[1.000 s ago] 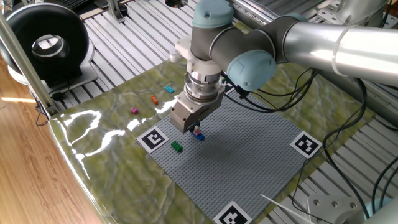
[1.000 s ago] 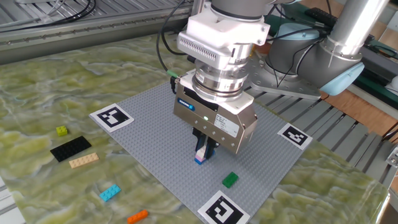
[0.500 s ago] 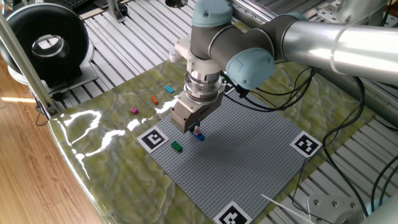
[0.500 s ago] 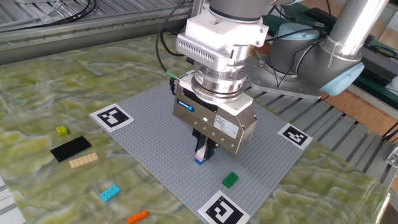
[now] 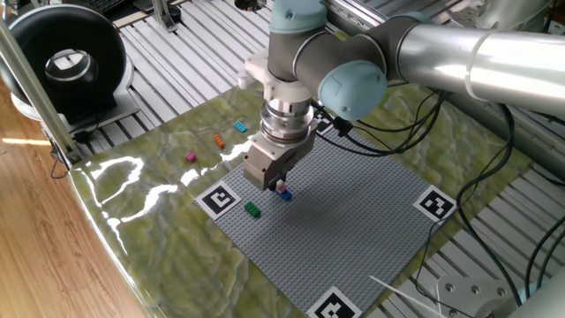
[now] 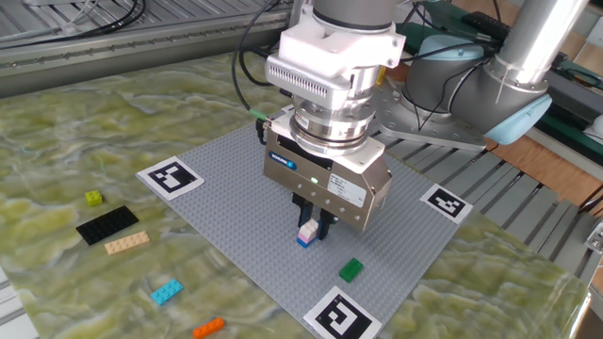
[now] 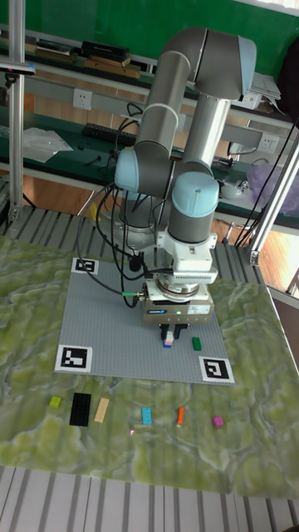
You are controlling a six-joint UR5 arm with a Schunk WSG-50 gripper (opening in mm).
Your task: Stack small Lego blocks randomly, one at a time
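A pink-and-whitish small Lego block sits on a blue one as a short stack (image 6: 307,234) on the grey baseplate (image 6: 222,188); the stack also shows in the other fixed view (image 5: 282,191) and in the tall view (image 7: 169,339). My gripper (image 6: 314,222) hangs straight over the stack, open, fingertips below its top and holding nothing. A green block (image 6: 350,270) lies on the plate nearby. Cyan (image 6: 167,291), orange (image 6: 209,327) and magenta (image 5: 190,157) blocks lie loose on the green mat.
A black plate (image 6: 105,224), a tan plate (image 6: 126,243) and a yellow-green brick (image 6: 93,198) lie on the mat beside the baseplate. Black-and-white marker tags (image 6: 170,176) sit at the plate's corners. A black round device (image 5: 66,64) stands beyond the mat.
My gripper has opened at the stack, which stays on the plate with its pink top now showing more. The plate has shifted slightly, with the blocks on it.
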